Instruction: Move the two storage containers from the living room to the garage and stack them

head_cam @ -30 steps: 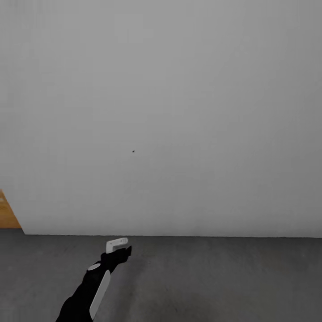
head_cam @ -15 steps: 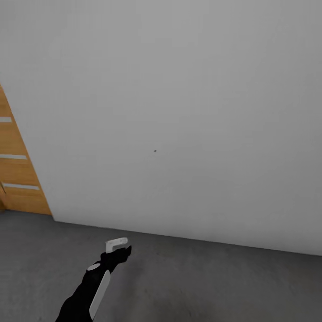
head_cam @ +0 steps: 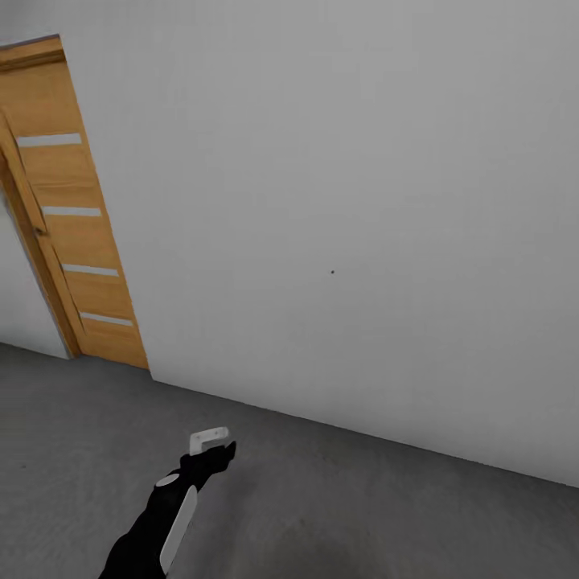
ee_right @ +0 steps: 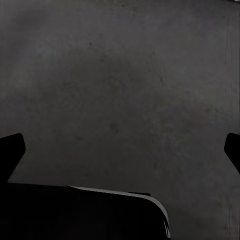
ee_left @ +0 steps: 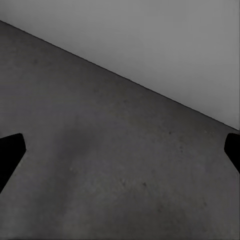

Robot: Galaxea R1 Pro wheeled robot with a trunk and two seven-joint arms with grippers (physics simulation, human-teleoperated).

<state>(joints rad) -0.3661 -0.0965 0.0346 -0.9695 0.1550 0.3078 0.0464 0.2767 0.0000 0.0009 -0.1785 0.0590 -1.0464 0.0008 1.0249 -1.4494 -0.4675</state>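
Head view: I'm in the garage, facing a white wall (head_cam: 362, 201), both arms empty.

Left of that wall stands a wooden plank door (head_cam: 68, 217), and the grey concrete floor (head_cam: 362, 515) runs up to the wall's foot. My left gripper (head_cam: 211, 444) hangs low over the floor near the wall; its wrist view puts its fingers (ee_left: 9, 152) wide apart with nothing between them. The right gripper (ee_right: 120, 150) likewise points down at bare floor, fingers (ee_right: 11, 147) spread wide, carrying nothing. I see neither storage container from here, so I judge I'm in transit with arms tucked for driving.
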